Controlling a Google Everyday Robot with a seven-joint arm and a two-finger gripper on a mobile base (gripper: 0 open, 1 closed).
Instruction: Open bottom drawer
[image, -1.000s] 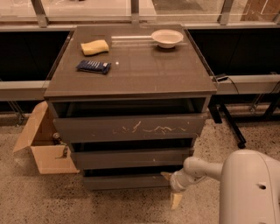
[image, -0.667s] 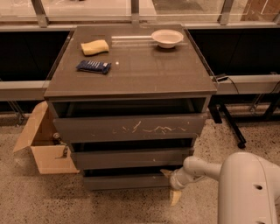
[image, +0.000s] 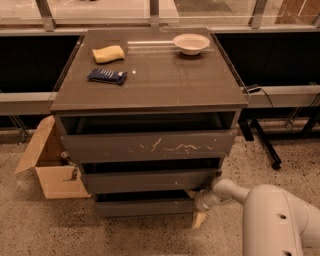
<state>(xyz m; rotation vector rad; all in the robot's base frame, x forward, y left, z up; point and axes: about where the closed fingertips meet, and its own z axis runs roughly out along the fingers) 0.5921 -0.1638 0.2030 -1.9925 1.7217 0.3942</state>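
Note:
The bottom drawer (image: 145, 206) is the lowest, slim dark front of the cabinet, plain and without scratches, near the floor. Above it are the plain middle drawer (image: 145, 181) and the larger top drawer (image: 147, 146) with pale scratches. My gripper (image: 199, 210) is at the bottom drawer's right end, low by the cabinet's right corner. One pale finger (image: 198, 219) points down toward the floor. My white arm (image: 280, 220) comes in from the lower right.
An open cardboard box (image: 52, 167) stands on the floor left of the cabinet. On the cabinet top (image: 165, 85) lie a yellow sponge (image: 108, 54), a blue packet (image: 106, 76) and a white bowl (image: 190, 43). A black stand leg (image: 262, 142) is at the right.
My arm has moved slightly. My gripper stays at the bottom drawer's right end, with no clear movement of the drawer.

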